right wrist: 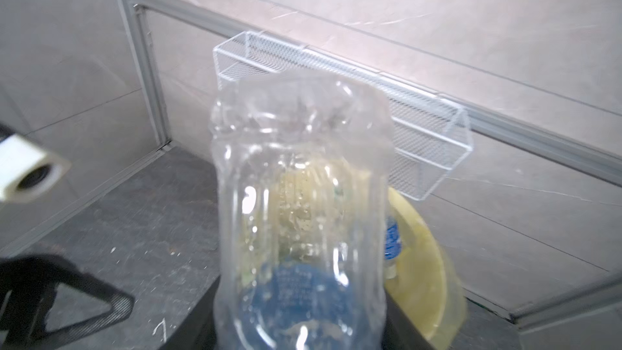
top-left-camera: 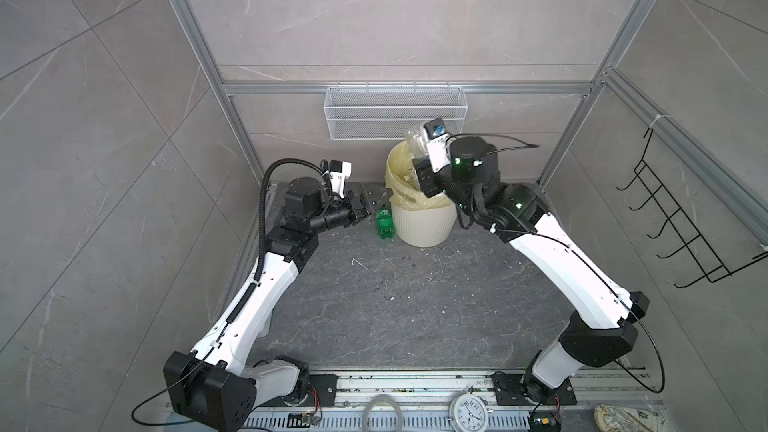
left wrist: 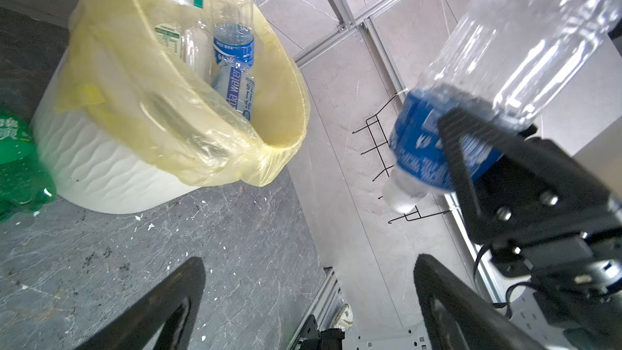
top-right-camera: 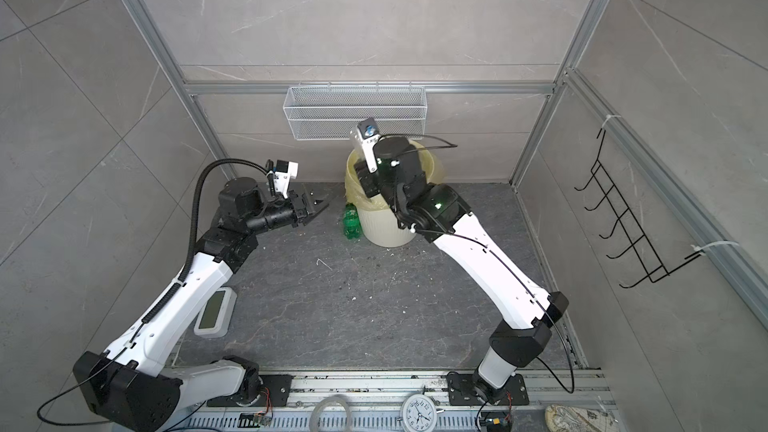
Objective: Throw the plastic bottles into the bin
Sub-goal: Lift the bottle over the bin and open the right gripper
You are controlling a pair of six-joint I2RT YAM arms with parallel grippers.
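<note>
Now | left tool (left wrist: 308,264) apart | right tool (left wrist: 461,149) clamps bottle (left wrist: 525,55); left wrist alone shows cap (left wrist: 402,201)

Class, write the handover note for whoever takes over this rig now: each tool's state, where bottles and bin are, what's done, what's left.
Left tool: open, empty, near the green bottle.
Right tool: shut on a clear blue-labelled bottle, raised by the bin.
Done: several bottles in the bin.
Left: drop the held one in, then bin the green bottle standing beside it.
</note>
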